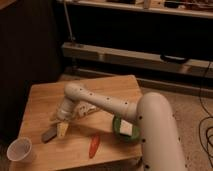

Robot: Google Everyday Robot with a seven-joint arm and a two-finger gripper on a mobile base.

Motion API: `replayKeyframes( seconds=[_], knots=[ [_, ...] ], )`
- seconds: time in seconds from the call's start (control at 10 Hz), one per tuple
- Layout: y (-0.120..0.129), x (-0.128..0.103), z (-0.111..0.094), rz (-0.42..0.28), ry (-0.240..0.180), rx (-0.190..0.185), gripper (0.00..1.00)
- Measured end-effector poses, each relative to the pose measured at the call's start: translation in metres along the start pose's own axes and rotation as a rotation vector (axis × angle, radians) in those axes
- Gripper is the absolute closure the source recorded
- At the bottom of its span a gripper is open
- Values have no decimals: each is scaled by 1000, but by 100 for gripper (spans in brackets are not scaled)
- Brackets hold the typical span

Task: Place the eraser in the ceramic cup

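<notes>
I cannot tell the state of the gripper [62,130]; flat grey eraser [48,134] just beside at 9 o'clock, tapered ceramic cup [19,149] at 8 o'clock, red pepper-shaped item [94,145] at 4 o'clock.

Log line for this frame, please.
pincer: low, beside eraser | eraser: lying on wooden table | ceramic cup: upright at table corner, without eraser

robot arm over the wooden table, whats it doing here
The robot's arm reaches across the wooden table, with its gripper down near the surface, right beside the eraser. The eraser lies flat on the wood; whether the gripper touches it cannot be told. The ceramic cup stands upright at the table's near left corner, and the eraser is not in it yet. A red-orange pepper-shaped item and a green bowl lie further right.
</notes>
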Motion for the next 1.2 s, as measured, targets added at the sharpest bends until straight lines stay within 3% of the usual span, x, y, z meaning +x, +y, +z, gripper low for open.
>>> replayKeyframes(
  seconds=[0.1, 0.4, 1.1, 1.2],
  knots=[
    [-2, -2, -1, 1, -1, -3, 20],
    [-9, -17, -12, 11, 18, -64, 20],
    [-2, -41, -9, 43, 17, -99, 20],
    [0, -45, -9, 52, 20, -114, 25]
  ],
)
